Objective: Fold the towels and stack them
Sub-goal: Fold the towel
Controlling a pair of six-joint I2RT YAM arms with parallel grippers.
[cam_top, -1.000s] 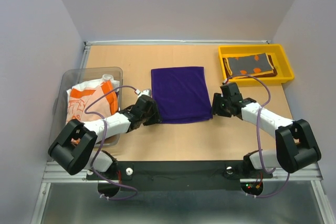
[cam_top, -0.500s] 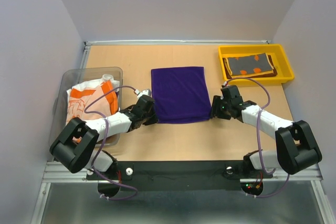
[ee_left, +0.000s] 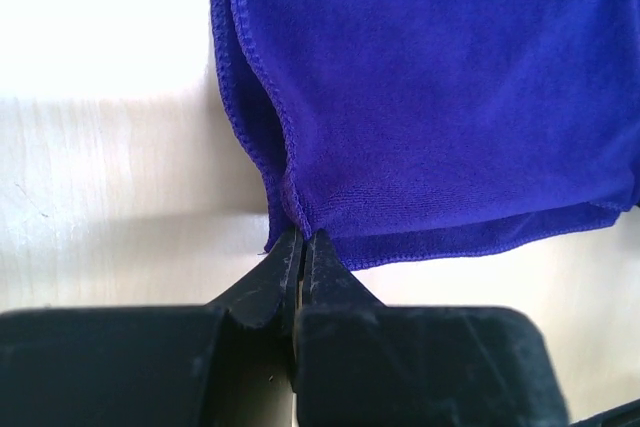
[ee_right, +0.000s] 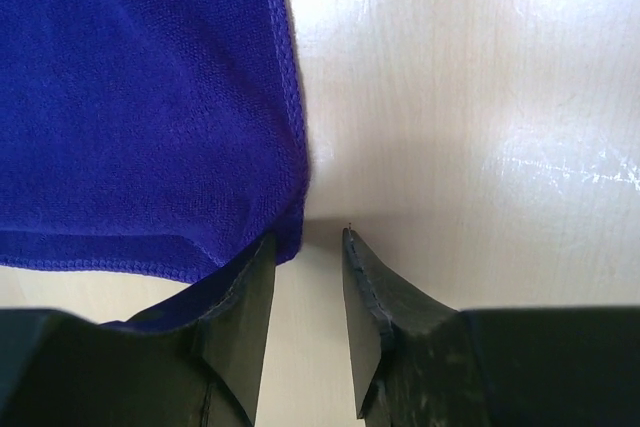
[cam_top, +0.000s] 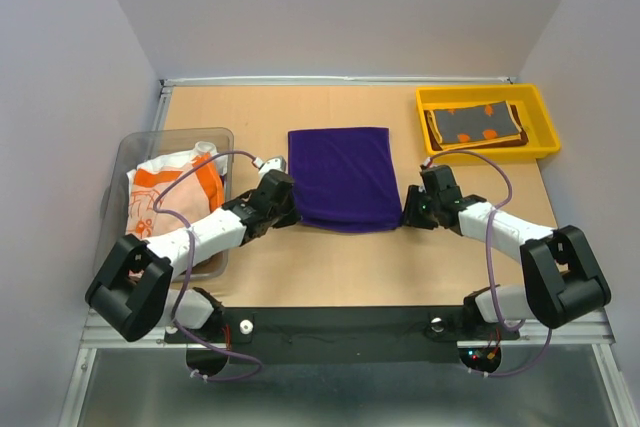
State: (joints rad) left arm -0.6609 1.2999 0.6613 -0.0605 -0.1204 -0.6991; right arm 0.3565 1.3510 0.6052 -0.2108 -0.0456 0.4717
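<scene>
**Desk:** What did the two grippers have at the near edge of the table?

**Photographer:** The left black two-finger gripper [ee_left: 300, 247] was clamped tight on the near left corner of the deep purple rectangular cloth towel [cam_top: 344, 176], its fingers [ee_left: 325, 272] pressed together with the hem pinched between the tips. The right black two-finger gripper [ee_right: 308, 247] sat at the near right corner with its jaws partly apart. One finger lay under the hem, the other stood on bare wood beside it. It was not gripping the cloth.

**Desk:** And the towel itself?

**Photographer:** It lay folded on the light wooden tabletop [cam_top: 330, 267], stretching away from both grippers toward the far side, its near edge slightly lifted at the left gripper's corner.

**Desk:** What else was beyond the hands?

**Photographer:** Outboard of the left gripper, the clear plastic bin [cam_top: 128, 162] held a crumpled orange-and-white patterned cloth towel [cam_top: 168, 192]. Far beyond the right gripper, in the back corner, the yellow plastic tray [cam_top: 540, 150] carried a stack topped by a grey cloth with orange marks [cam_top: 473, 124], with a dark brown cloth [cam_top: 517, 139] showing at its edge underneath.
</scene>
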